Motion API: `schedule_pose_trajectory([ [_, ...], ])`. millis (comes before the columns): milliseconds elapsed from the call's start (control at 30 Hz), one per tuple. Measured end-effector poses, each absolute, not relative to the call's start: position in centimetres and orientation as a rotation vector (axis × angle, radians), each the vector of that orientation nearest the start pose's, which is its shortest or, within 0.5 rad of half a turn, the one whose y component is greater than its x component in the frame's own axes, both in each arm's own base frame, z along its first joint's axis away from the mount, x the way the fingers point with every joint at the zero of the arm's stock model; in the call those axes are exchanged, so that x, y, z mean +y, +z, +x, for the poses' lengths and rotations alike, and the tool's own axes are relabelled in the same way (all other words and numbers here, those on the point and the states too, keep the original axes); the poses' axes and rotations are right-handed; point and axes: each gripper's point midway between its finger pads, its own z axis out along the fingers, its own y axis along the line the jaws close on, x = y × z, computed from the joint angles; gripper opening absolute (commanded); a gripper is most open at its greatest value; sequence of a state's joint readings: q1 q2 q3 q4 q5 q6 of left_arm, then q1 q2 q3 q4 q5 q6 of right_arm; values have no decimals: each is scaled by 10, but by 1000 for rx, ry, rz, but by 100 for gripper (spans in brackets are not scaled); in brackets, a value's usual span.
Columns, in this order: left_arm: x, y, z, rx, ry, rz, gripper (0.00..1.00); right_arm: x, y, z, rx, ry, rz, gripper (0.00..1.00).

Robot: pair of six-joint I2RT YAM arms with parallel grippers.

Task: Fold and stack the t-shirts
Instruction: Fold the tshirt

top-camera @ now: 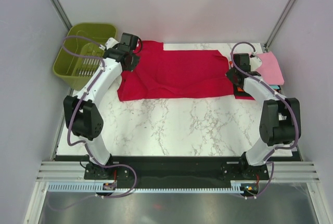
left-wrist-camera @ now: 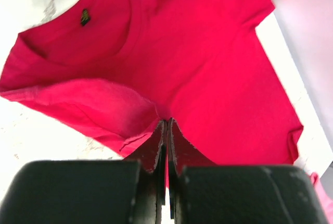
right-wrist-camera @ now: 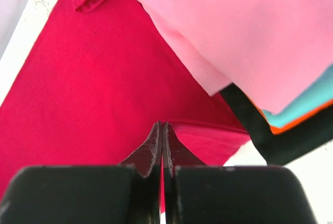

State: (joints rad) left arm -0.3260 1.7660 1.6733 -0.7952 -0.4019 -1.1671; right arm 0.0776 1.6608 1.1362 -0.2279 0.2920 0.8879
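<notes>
A crimson red t-shirt (top-camera: 177,73) lies spread across the far part of the marble table (top-camera: 177,125). My left gripper (top-camera: 130,62) is at its left end, shut on a fold of the cloth near the sleeve (left-wrist-camera: 167,122); the shirt (left-wrist-camera: 197,52) fills that view, collar at the upper left. My right gripper (top-camera: 237,78) is at the shirt's right end, shut on its edge (right-wrist-camera: 162,125), with the shirt (right-wrist-camera: 93,88) stretching away. A stack of folded shirts lies at the far right, pink (top-camera: 270,67) on top. The right wrist view shows the pink (right-wrist-camera: 250,26), teal (right-wrist-camera: 307,104), orange (right-wrist-camera: 291,122) and black (right-wrist-camera: 276,140) layers.
An olive-green plastic basket (top-camera: 83,52) stands off the table's far left corner, beside the left arm. Grey walls close in the back and both sides. The arm bases sit on a black rail (top-camera: 177,166) at the near edge.
</notes>
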Motion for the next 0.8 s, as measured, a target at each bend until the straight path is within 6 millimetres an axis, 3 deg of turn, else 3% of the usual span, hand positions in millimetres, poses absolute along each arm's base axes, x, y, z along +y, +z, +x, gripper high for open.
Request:
schedule_pose_trajectory([
  [367,-124,231,500,2030,-249,-1078,2,9,100,467,2027,163,1121,0],
  [633,-121,212,520,2049,-214,-1077,2,1,98,483,1978,190,1173,0],
  [800,-116,200,523,2060,-185,-1092,2,3,87,492,1979,210,1190,0],
])
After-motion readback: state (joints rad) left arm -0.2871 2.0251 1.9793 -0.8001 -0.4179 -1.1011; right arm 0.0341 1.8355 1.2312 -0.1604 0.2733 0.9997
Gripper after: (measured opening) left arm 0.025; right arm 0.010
